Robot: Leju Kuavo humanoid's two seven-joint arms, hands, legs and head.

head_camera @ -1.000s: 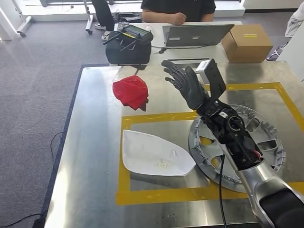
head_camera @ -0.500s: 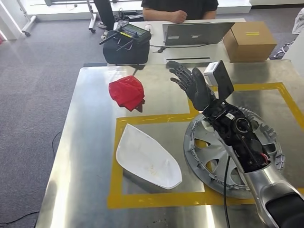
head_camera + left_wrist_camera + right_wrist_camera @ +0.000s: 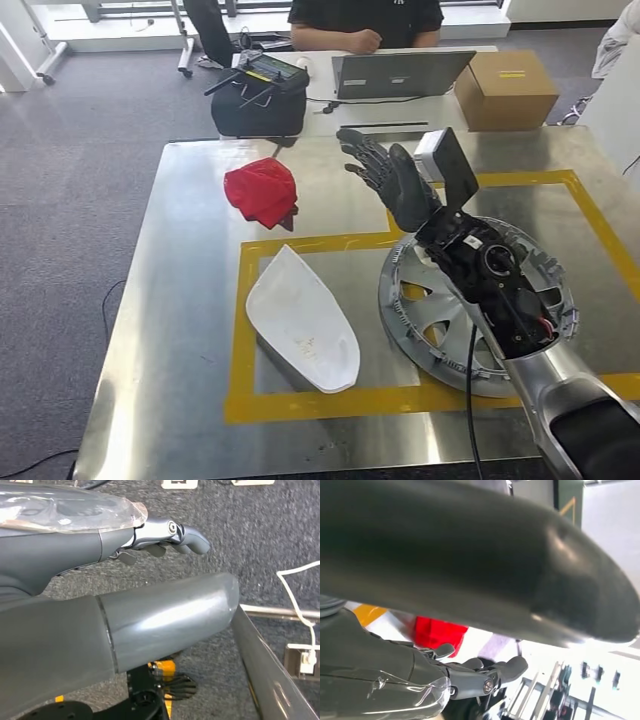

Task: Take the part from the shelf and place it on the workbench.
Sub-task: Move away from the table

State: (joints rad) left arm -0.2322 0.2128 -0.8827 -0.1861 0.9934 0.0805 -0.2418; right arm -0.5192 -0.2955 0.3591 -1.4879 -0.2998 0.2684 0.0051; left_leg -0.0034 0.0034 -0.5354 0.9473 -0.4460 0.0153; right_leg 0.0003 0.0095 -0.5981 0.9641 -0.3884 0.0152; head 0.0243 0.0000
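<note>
Looking down at a shiny steel workbench (image 3: pixel 189 300) with a yellow tape rectangle (image 3: pixel 243 330) on it. Lying inside the tape: the white curved plastic shell part (image 3: pixel 302 318), with a silver wheel hubcap (image 3: pixel 445 320) just beside it. Hovering above the hubcap, the right hand (image 3: pixel 389 178), fingers spread, gripping nothing. Hanging over grey carpet, the left hand (image 3: pixel 113 605), fingers apart and holding nothing. Sitting outside the tape, a crumpled red cloth (image 3: pixel 260 190).
</note>
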